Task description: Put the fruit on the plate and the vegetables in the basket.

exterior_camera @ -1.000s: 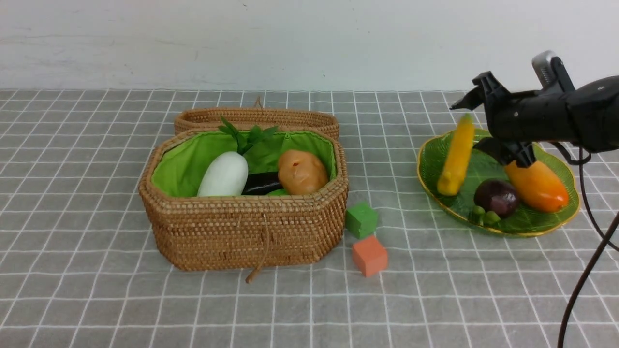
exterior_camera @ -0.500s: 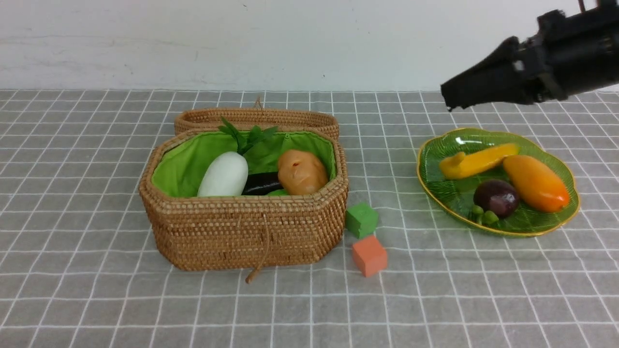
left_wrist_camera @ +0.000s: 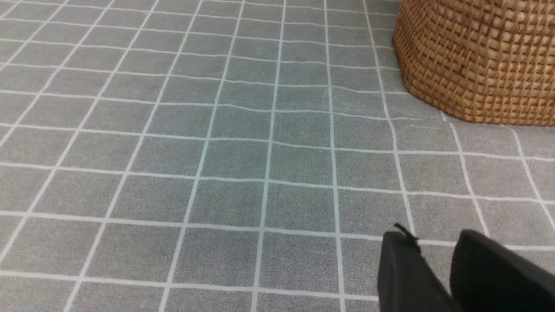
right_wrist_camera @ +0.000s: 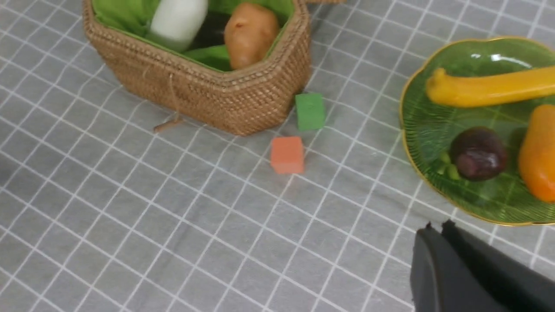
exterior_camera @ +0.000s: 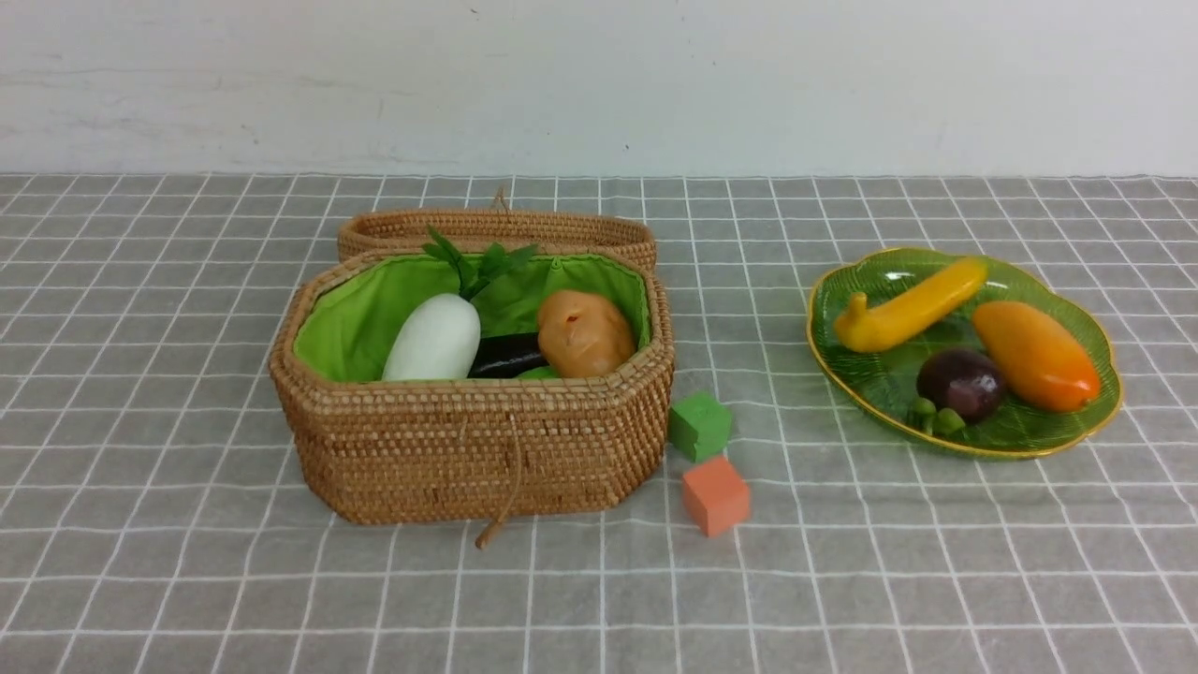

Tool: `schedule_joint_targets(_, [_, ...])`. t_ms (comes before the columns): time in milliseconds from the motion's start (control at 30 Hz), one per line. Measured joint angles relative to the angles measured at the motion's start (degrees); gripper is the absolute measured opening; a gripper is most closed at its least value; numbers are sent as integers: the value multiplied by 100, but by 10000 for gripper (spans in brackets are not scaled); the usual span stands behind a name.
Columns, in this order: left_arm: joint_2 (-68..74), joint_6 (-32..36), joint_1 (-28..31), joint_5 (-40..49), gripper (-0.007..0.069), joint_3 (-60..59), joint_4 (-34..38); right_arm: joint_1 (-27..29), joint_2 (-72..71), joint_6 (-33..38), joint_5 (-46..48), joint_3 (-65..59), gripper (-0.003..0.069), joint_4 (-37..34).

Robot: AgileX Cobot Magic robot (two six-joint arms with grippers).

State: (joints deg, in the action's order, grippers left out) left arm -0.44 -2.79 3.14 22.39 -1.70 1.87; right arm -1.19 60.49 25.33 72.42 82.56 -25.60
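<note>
Three fruits, banana [exterior_camera: 908, 306], mango [exterior_camera: 1035, 356] and mangosteen [exterior_camera: 961, 382], lie on the green plate [exterior_camera: 1076, 431]; radish [exterior_camera: 432, 339], potato [exterior_camera: 584, 332] and eggplant [exterior_camera: 510, 356] sit in the basket [exterior_camera: 473, 449] (a green sliver beside them may be the gourd). Sorting looks finished: the right gripper [right_wrist_camera: 435, 234] is pressed together and empty, the left gripper [left_wrist_camera: 433, 242] slightly parted over bare cloth, so next only parking the arms seems needed.

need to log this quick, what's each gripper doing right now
Left gripper: slightly open, holding nothing.
Right gripper: shut, holding nothing.
</note>
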Motion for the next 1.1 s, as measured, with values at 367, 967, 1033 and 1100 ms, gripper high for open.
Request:
schedule_joint_targets(367, [0,0,0,0,185,0,0,143,-536,-4,12,-2,10,73])
schedule_joint_targets(967, [0,0,0,0,206,0,0,285,-4335,-430,-4050,-4943,29,1243])
schedule_joint_targets(1033, [0,0,0,0,208,0,0,285,-4820,-648,-4537,-5986,34,1268])
schedule_joint_targets(1100, [0,0,0,0,209,0,0,285,-5046,-723,-4732,-6429,35,1268])
